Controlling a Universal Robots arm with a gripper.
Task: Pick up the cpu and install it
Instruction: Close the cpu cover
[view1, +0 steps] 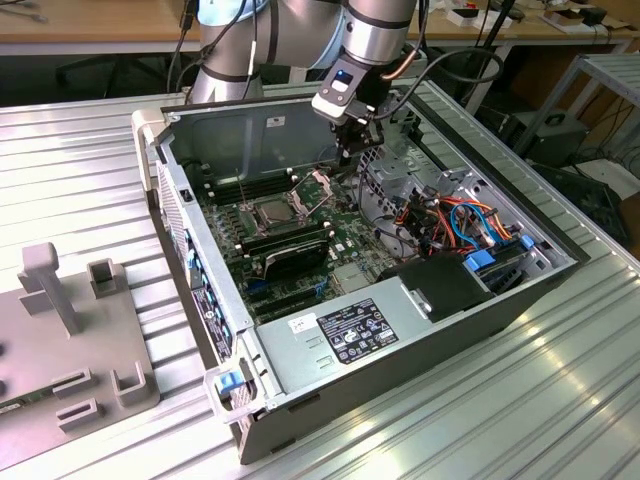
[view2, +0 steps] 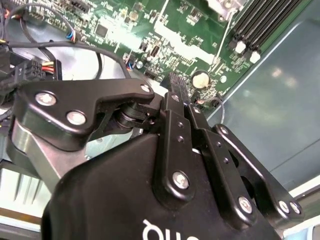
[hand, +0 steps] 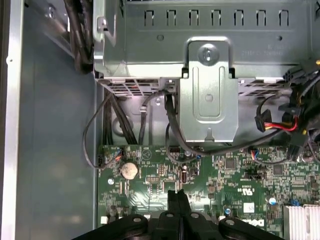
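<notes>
Printed label (view1: 350, 335) on power supply (view1: 300, 368), white sticker (view1: 275, 122) on case wall (view1: 235, 135), neither legible

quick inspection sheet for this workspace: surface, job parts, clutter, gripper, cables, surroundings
surface: ribbed metal table carrying an open computer case.
job's things: a grey square, apparently the cpu, lies inside the socket frame on the motherboard; the hinged plate stands raised.
clutter: grey fixture block at the exterior view's left of the case.
gripper: gripper above the motherboard, apart from the socket frame, fingers shut, nothing seen between them.
cables: red, orange and blue wires bundled inside the case.
surroundings: wooden desks behind; metal rack at the exterior view's right.
</notes>
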